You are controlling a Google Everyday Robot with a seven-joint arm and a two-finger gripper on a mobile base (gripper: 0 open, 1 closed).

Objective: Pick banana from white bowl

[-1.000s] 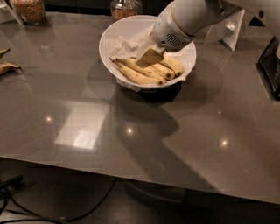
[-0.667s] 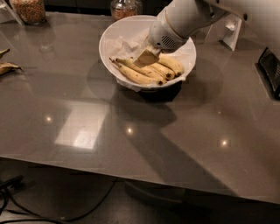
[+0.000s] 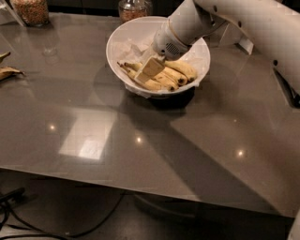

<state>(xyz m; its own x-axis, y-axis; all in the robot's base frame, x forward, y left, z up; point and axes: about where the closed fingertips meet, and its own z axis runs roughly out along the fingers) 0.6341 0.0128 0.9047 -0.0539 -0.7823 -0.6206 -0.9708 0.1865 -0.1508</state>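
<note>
The white bowl (image 3: pixel 114 50) stands at the back middle of the grey table, lined with crumpled white paper (image 3: pixel 125 47). A bunch of yellow bananas (image 3: pixel 177 71) with brown spots lies in its front half. My gripper (image 3: pixel 150 69) reaches down into the bowl from the upper right on the white arm (image 3: pixel 187 26). Its beige tip rests on or just above the left end of the bananas. The arm hides the back right of the bowl.
Two glass jars stand at the table's back edge, one at the left (image 3: pixel 30 10) and one behind the bowl (image 3: pixel 135 8). A banana peel (image 3: pixel 7 70) lies at the left edge. A white stand (image 3: pixel 243 43) is at the back right. Cables (image 3: pixel 9 206) lie on the floor.
The gripper has shifted a little to the left and lower, closer onto the left end of the bananas. The bowl and bananas have not moved.
</note>
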